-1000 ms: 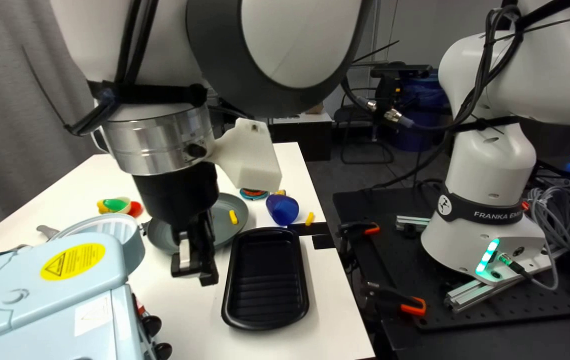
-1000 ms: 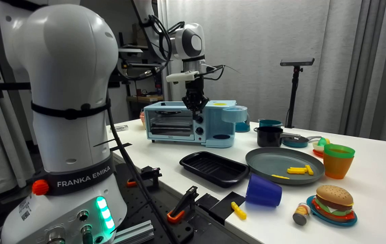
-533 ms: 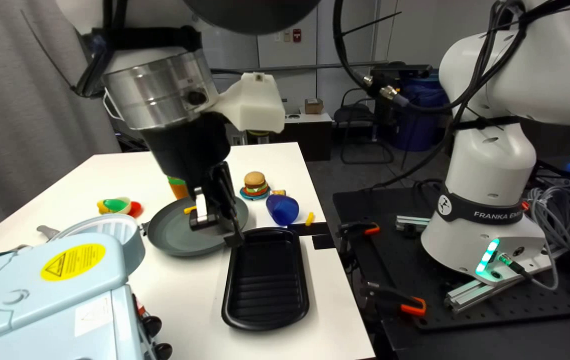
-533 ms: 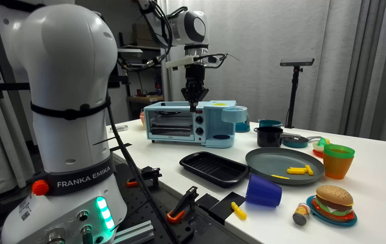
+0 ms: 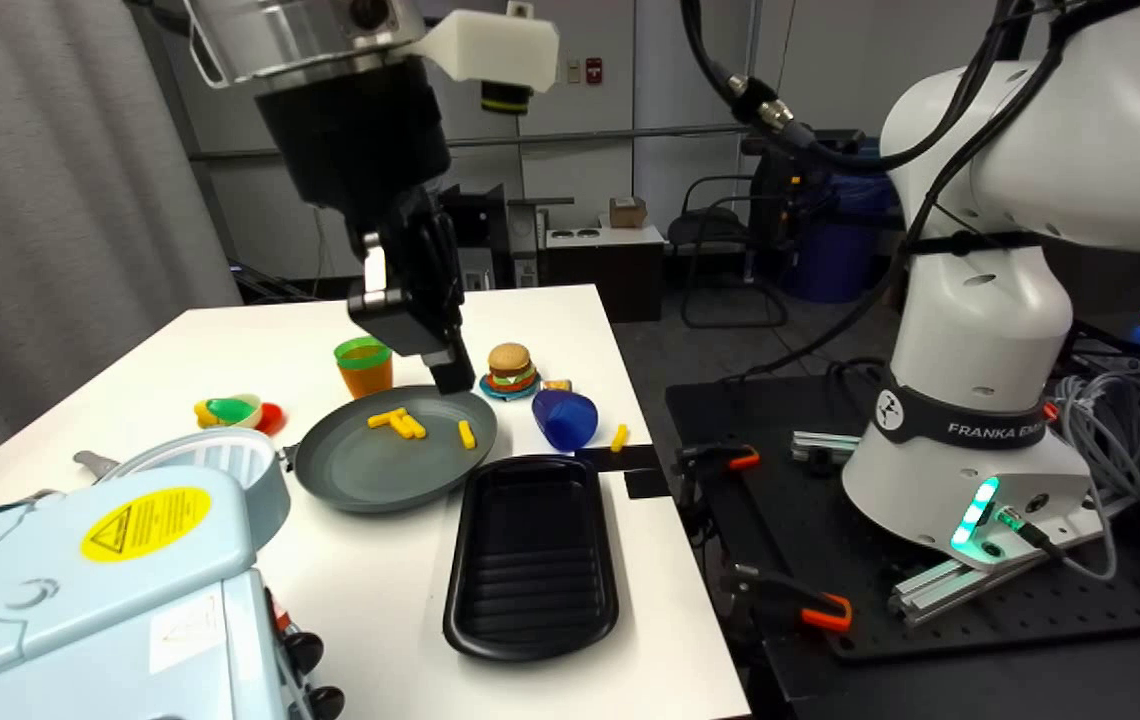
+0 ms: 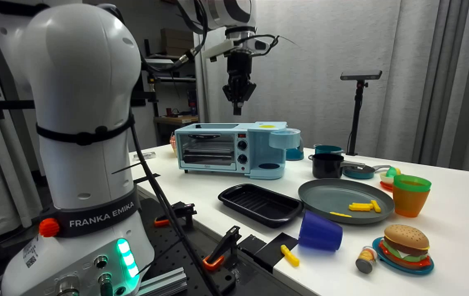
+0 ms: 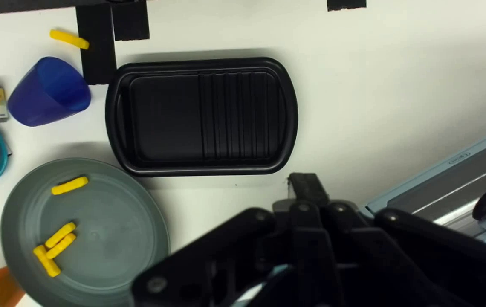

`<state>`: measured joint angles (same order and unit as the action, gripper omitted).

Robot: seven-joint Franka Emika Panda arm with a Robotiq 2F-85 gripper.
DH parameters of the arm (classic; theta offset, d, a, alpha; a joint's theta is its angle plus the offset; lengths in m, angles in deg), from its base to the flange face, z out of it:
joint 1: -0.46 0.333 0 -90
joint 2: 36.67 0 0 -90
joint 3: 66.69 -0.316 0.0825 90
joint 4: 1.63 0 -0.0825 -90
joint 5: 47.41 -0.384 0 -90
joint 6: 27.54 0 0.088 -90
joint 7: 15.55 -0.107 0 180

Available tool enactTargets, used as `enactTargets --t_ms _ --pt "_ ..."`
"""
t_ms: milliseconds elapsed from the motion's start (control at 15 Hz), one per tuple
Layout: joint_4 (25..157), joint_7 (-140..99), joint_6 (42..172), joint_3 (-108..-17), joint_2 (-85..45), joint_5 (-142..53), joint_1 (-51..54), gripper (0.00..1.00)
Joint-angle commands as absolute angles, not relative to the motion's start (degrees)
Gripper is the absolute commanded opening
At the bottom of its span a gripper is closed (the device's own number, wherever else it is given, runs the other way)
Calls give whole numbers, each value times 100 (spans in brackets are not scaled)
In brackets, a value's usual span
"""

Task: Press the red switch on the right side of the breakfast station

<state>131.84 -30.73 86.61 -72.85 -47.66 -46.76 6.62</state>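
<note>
Hanging in air, apart from the station (image 6: 255,153), the gripper (image 6: 237,109) has its jaws together and holds nothing. The red switch (image 6: 241,135) is on the station's front, above two knobs (image 6: 242,145).

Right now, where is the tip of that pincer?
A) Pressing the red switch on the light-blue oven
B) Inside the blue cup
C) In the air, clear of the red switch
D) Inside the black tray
C: in an exterior view, a gap shows between the pincer and the light-blue oven, whose red switch is uncovered.
</note>
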Motion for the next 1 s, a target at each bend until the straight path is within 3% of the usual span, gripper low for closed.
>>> enactTargets --t_ms 0,467,533,667,933 --pt "13143 -3225 8312 -7272 -5186 -4783 543 0" --pt "13306 -3251 8433 -7296 -5620 -4821 479 0" --pt "13337 -3230 8413 -7294 -5656 -4820 481 26" --pt "13426 -3251 8407 -7300 -5729 -4816 476 34" --pt "13622 -3243 8364 -7305 -5887 -4794 472 65"
